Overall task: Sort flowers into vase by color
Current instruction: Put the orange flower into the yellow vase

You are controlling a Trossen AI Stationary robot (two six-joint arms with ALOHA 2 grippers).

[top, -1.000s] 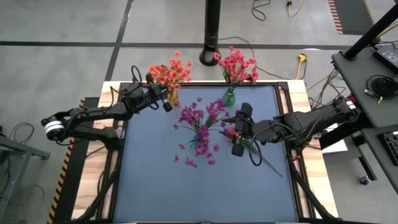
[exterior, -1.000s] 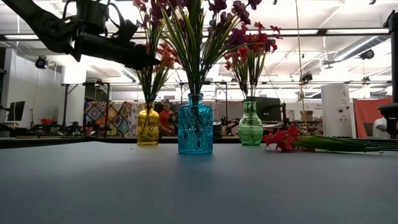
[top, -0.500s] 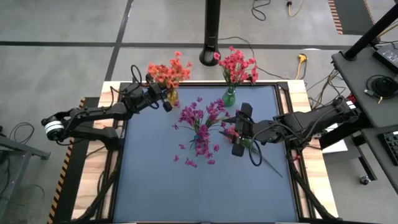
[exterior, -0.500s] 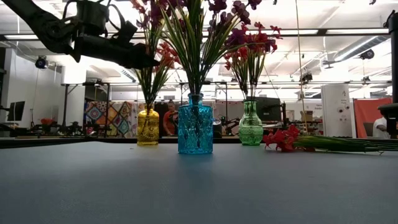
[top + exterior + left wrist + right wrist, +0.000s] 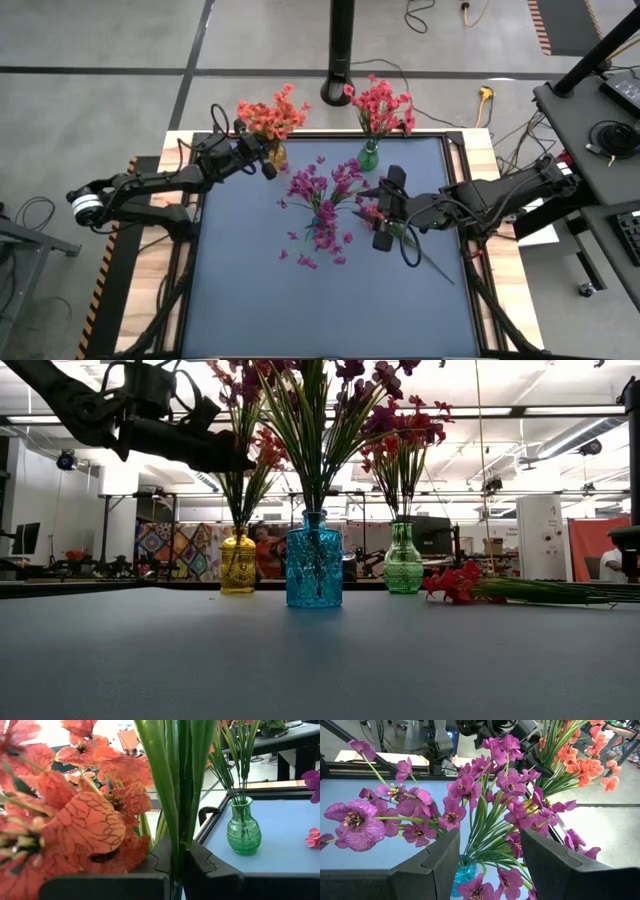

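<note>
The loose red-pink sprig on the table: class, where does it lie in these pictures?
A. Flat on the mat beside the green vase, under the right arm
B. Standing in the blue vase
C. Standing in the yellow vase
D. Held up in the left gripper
A: the red-pink sprig lies flat on the mat, just right of the green vase, below the right gripper.

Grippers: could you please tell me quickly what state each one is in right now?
Left gripper: shut on the orange flowers' stems, above the yellow vase.
Right gripper: open, holding nothing, facing the purple flowers.
</note>
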